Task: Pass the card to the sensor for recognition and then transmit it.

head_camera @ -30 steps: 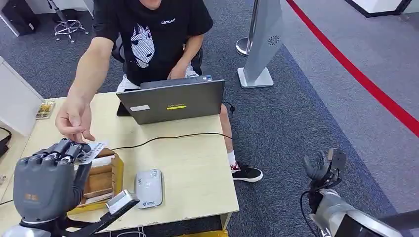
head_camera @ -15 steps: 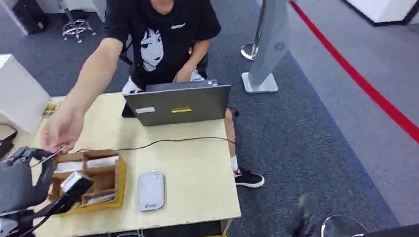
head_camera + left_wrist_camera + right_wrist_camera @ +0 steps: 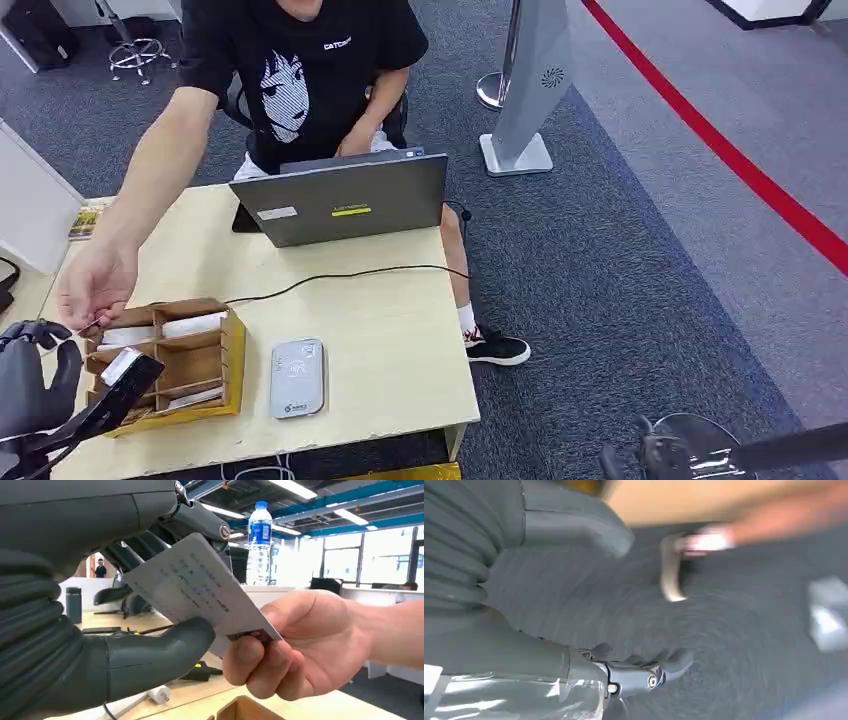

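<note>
Here the card (image 3: pixel 200 587) is pinched by the left hand (image 3: pixel 125 630), thumb under, fingers on top. Its far end is held by a person's hand (image 3: pixel 295 647), beside the cardboard box. It could be dropped if let go early. The right hand (image 3: pixel 639 672) is blurred, perhaps holding nothing.

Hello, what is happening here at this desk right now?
A handover is under way. The robot's left hand holds a card, and a seated person's hand grips its other end. The white card reader lies on the desk beside a cardboard box. The right hand holds nothing.
</note>
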